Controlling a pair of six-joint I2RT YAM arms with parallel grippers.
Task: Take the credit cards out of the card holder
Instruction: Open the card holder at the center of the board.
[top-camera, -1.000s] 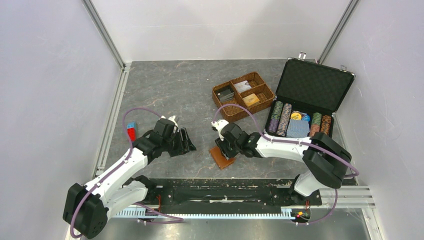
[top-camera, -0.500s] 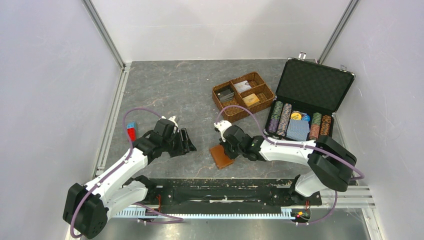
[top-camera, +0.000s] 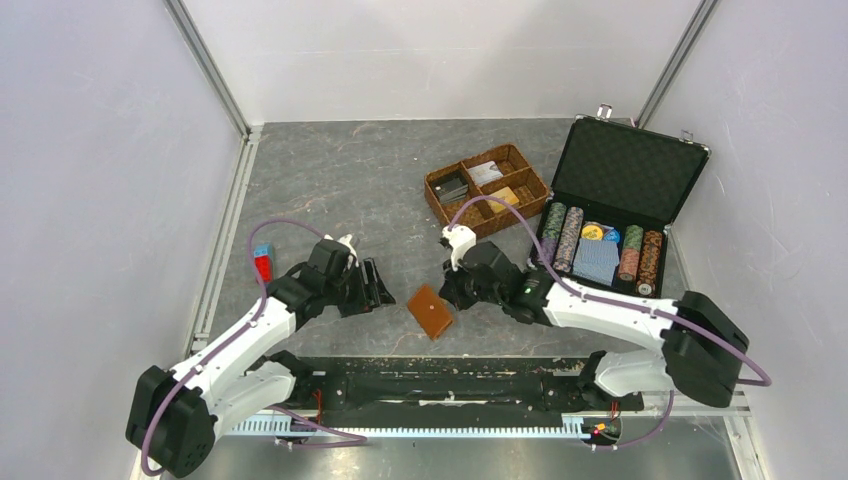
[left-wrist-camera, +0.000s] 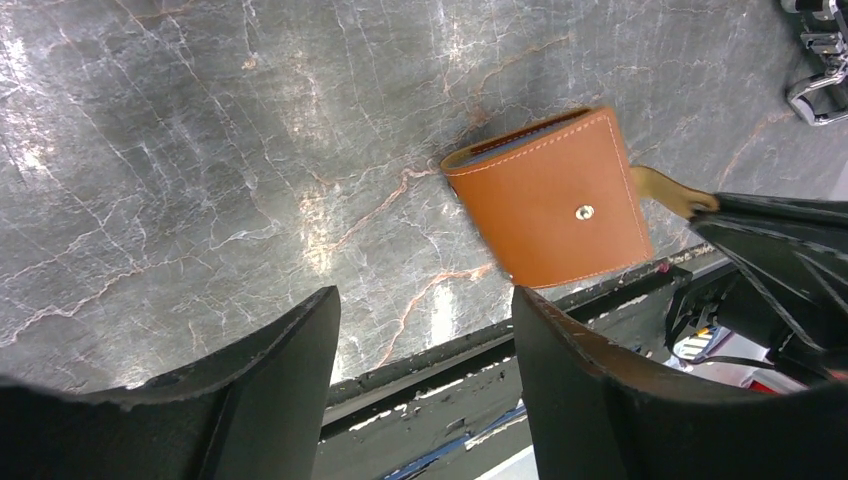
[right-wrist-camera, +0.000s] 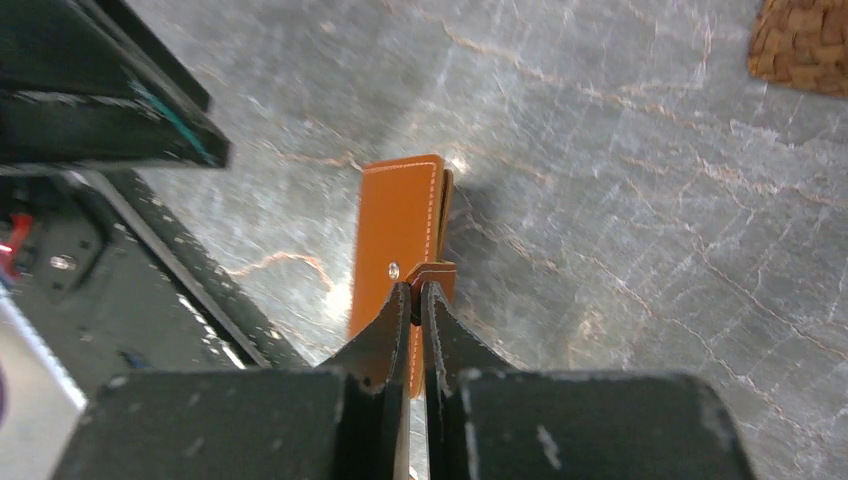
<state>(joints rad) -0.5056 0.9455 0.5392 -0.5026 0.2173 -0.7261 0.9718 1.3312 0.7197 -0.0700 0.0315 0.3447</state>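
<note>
Tan leather, folded shut, the holder (top-camera: 431, 311) lies at the grey table's (top-camera: 340, 180) near edge, between the two grippers (whether it rests flat or is tipped up by one side I cannot tell). The right gripper (right-wrist-camera: 412, 300) has its fingers pinched tight on the holder's snap tab (left-wrist-camera: 670, 190). The left gripper (left-wrist-camera: 425, 310) is spread wide, gripping nothing, just beside the holder.

Pale walls (top-camera: 100, 150) enclose a dark grey marbled tabletop (top-camera: 340, 170) on three sides, metal posts (top-camera: 205, 65) in the far corners
</note>
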